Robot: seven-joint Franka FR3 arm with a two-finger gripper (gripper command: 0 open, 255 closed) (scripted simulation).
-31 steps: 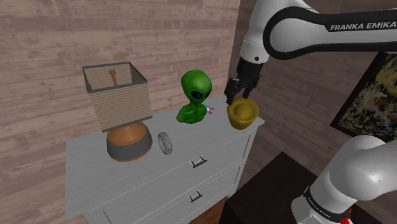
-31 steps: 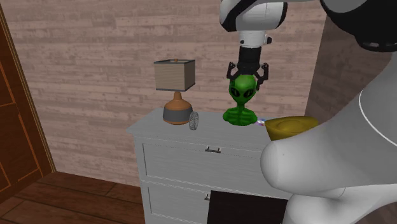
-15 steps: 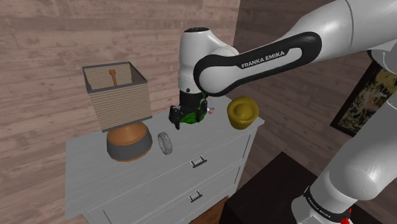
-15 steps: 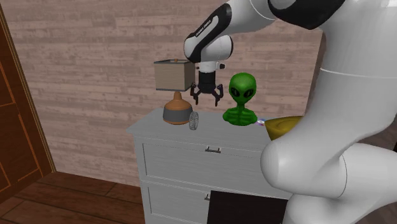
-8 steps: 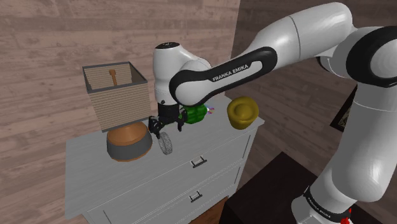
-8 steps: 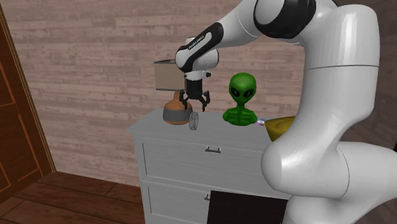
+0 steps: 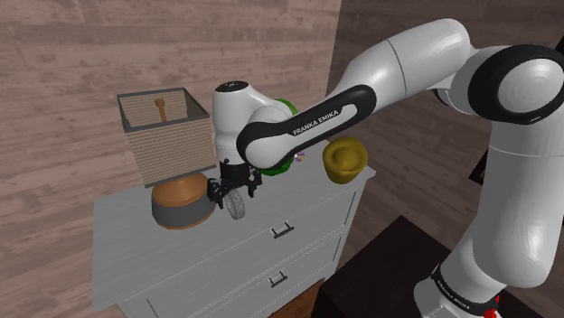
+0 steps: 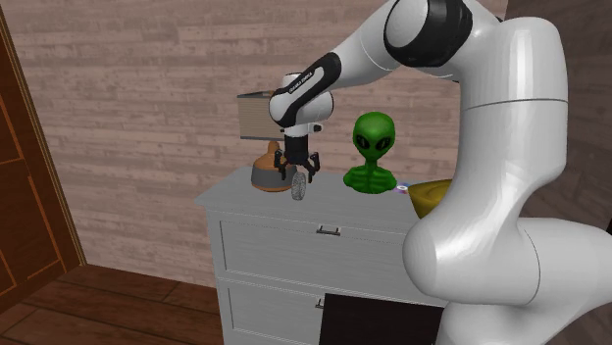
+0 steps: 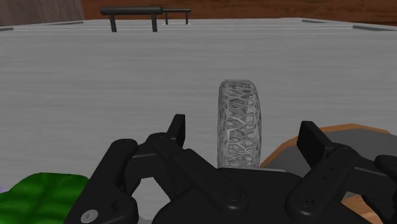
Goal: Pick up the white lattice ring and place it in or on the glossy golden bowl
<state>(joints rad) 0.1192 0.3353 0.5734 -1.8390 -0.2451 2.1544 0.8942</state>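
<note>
The white lattice ring [image 7: 239,209] [image 8: 299,190] stands on its edge on the grey dresser top [image 7: 136,244], beside the lamp base. My black gripper [image 7: 232,191] [image 8: 297,175] hovers just above it, open. In the wrist view the ring [image 9: 240,124] stands upright between the two spread fingers [image 9: 177,130], and neither one touches it. The glossy golden bowl [image 7: 346,159] [image 8: 433,196] sits at the dresser's far end, towards the shoulder view's right, well away from the gripper.
A lamp with an orange and grey base [image 7: 181,201] [image 8: 269,173] and a square shade [image 7: 166,135] stands close behind the ring. A green alien figure [image 8: 373,153] [image 7: 284,161] sits between ring and bowl, partly hidden by my arm. Dresser drawers with handles [image 8: 329,231] face the front.
My arm swung from above the bowl, past the alien figure, over to the ring and came down on it. The ring, bowl and lamp have not moved.
</note>
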